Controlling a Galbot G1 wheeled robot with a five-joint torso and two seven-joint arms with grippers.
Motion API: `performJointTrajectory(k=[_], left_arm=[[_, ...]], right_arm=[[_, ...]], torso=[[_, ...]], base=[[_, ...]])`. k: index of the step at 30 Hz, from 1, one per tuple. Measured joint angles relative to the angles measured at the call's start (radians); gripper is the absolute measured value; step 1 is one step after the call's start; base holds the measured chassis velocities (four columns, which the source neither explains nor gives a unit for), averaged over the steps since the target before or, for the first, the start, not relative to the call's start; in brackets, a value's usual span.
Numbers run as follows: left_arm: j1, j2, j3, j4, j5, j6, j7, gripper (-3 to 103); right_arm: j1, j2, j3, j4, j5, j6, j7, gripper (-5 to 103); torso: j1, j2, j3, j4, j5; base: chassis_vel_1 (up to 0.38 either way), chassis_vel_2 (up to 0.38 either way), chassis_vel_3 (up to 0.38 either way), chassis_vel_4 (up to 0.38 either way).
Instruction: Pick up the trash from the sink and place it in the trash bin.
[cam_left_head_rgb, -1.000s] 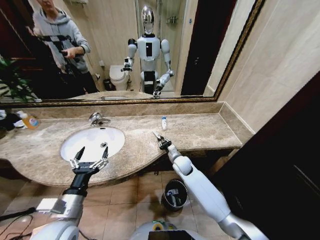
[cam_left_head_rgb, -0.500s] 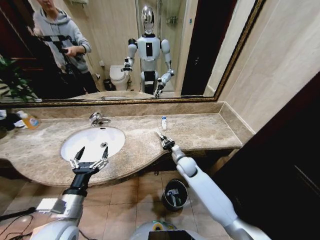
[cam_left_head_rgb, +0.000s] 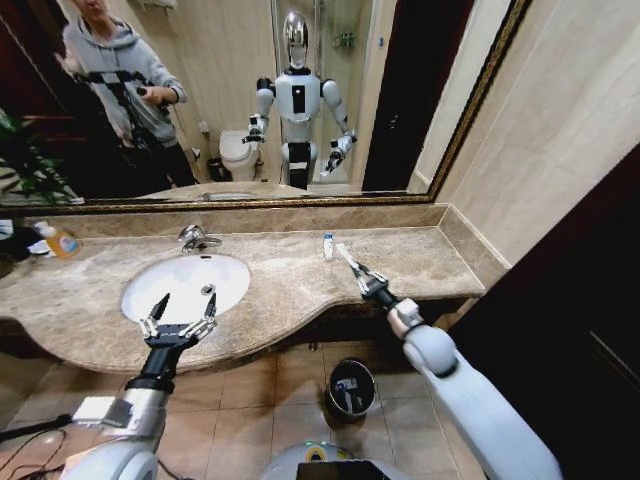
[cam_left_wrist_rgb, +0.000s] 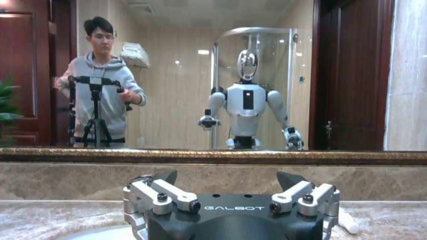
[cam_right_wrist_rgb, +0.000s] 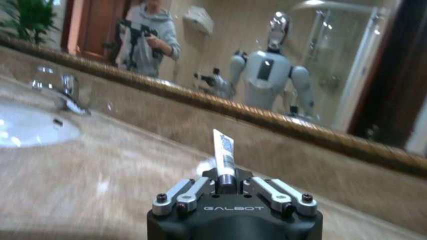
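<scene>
My right gripper (cam_left_head_rgb: 361, 277) is shut on a piece of trash, a small white tube with blue marks (cam_left_head_rgb: 347, 258), held above the right part of the marble counter; the right wrist view shows the tube (cam_right_wrist_rgb: 223, 152) sticking up from the closed jaws. A second white tube (cam_left_head_rgb: 328, 245) stands on the counter by the mirror, just beyond the held one. The white oval sink (cam_left_head_rgb: 170, 285) lies to the left. My left gripper (cam_left_head_rgb: 185, 300) hangs open over the sink's front rim, its fingers (cam_left_wrist_rgb: 163, 179) spread wide. The black trash bin (cam_left_head_rgb: 370, 385) stands on the floor below the counter.
A chrome faucet (cam_left_head_rgb: 195, 237) sits behind the sink, and an orange-labelled soap bottle (cam_left_head_rgb: 60, 240) stands at the far left. The mirror (cam_left_head_rgb: 250, 100) runs along the back wall. A dark cabinet side (cam_left_head_rgb: 560, 300) closes off the right.
My right arm has swung to the right with the tube, from the counter's front edge near the sink to above the counter's right part. The left arm has stayed put.
</scene>
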Motion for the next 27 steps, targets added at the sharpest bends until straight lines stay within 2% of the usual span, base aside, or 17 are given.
performJointTrajectory(k=[3, 4, 6, 9, 14, 21, 24, 27], left_arm=[[0.000, 0.000, 0.000, 0.000, 0.000, 0.000, 0.000, 100], [0.000, 0.000, 0.000, 0.000, 0.000, 0.000, 0.000, 100], [0.000, 0.000, 0.000, 0.000, 0.000, 0.000, 0.000, 100], [0.000, 0.000, 0.000, 0.000, 0.000, 0.000, 0.000, 100], [0.000, 0.000, 0.000, 0.000, 0.000, 0.000, 0.000, 100], [0.000, 0.000, 0.000, 0.000, 0.000, 0.000, 0.000, 100], [0.000, 0.000, 0.000, 0.000, 0.000, 0.000, 0.000, 100], [0.000, 0.000, 0.000, 0.000, 0.000, 0.000, 0.000, 100]], right_arm=[[-0.110, 0.020, 0.045, -0.007, -0.031, 0.068, 0.000, 16], [-0.110, 0.020, 0.045, -0.007, -0.031, 0.068, 0.000, 16], [-0.204, 0.059, 0.060, -0.044, -0.081, 0.124, 0.010, 16], [-0.265, 0.090, 0.052, -0.068, -0.109, 0.145, 0.017, 16], [-0.331, 0.118, 0.023, -0.094, -0.127, 0.149, 0.019, 16], [-0.344, 0.145, -0.008, -0.153, -0.184, 0.147, 0.009, 16], [-0.334, 0.157, -0.023, -0.201, -0.211, 0.148, -0.005, 16], [-0.307, 0.167, -0.042, -0.284, -0.222, 0.150, -0.053, 16]], torso=[[0.000, 0.000, 0.000, 0.0002, 0.0002], [0.000, 0.000, 0.000, 0.0002, 0.0002], [0.000, 0.000, 0.000, 0.0002, 0.0001], [0.000, 0.000, 0.000, 0.0002, -0.0002], [0.000, 0.000, 0.000, 0.0001, -0.0002], [0.000, 0.000, 0.000, 0.0003, -0.0003], [0.000, 0.000, 0.000, 0.0002, -0.0003], [0.000, 0.000, 0.000, 0.0002, -0.0002]], base=[[0.000, 0.000, 0.000, 0.000], [0.000, 0.000, 0.000, 0.000], [0.000, 0.000, 0.000, 0.000], [0.000, 0.000, 0.000, 0.000], [0.000, 0.000, 0.000, 0.000], [0.000, 0.000, 0.000, 0.000], [0.000, 0.000, 0.000, 0.000], [0.000, 0.000, 0.000, 0.000]])
